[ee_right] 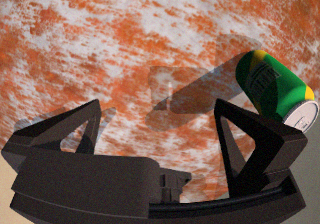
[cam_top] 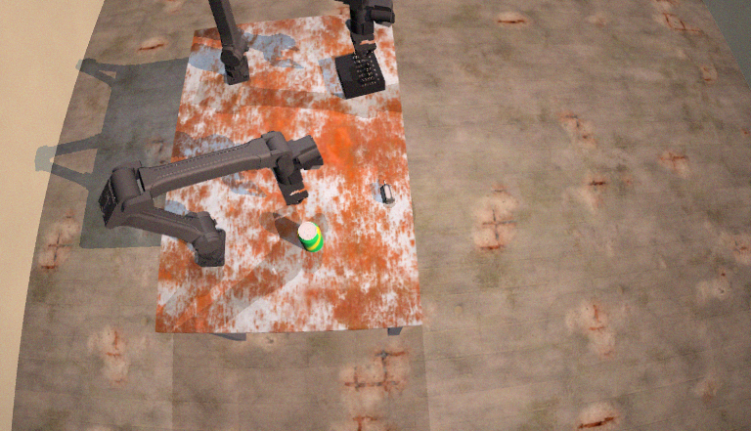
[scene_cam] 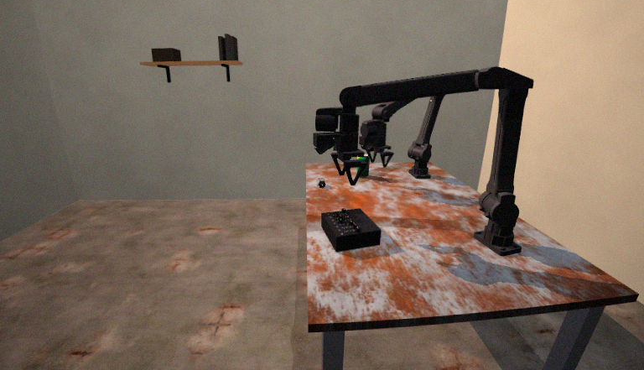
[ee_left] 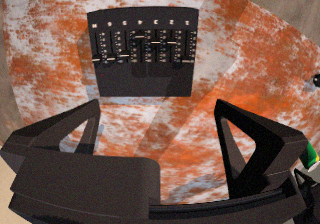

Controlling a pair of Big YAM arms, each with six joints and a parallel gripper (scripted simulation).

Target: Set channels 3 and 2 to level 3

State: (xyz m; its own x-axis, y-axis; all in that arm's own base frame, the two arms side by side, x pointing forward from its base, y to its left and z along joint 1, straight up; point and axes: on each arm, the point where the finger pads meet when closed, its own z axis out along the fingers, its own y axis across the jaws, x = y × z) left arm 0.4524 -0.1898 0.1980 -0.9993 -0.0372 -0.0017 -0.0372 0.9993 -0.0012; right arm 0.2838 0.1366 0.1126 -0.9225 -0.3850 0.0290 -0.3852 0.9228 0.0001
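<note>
The black lighting desk (cam_top: 361, 75) (scene_cam: 350, 228) (ee_left: 142, 79) lies flat on the rusty table (cam_top: 343, 271) (scene_cam: 427, 271). It has a row of several faders. In the left wrist view the cap of channel 3 (ee_left: 156, 42) and the cap of channel 2 (ee_left: 172, 42) sit level with each other, and the cap of channel 4 (ee_left: 140, 36) sits slightly higher. The other caps sit lower. My left gripper (cam_top: 365, 49) (scene_cam: 348, 172) (ee_left: 157, 105) is open and empty, raised well above the desk. My right gripper (cam_top: 296, 193) (scene_cam: 381, 157) (ee_right: 157, 105) is open and empty above bare table.
A green and yellow can (cam_top: 311, 237) (scene_cam: 366, 168) (ee_right: 272, 86) stands near my right gripper. A small dark object (cam_top: 386, 193) (scene_cam: 321, 184) (ee_left: 316, 79) lies close to the table's edge. A wall shelf (scene_cam: 189, 62) hangs far off.
</note>
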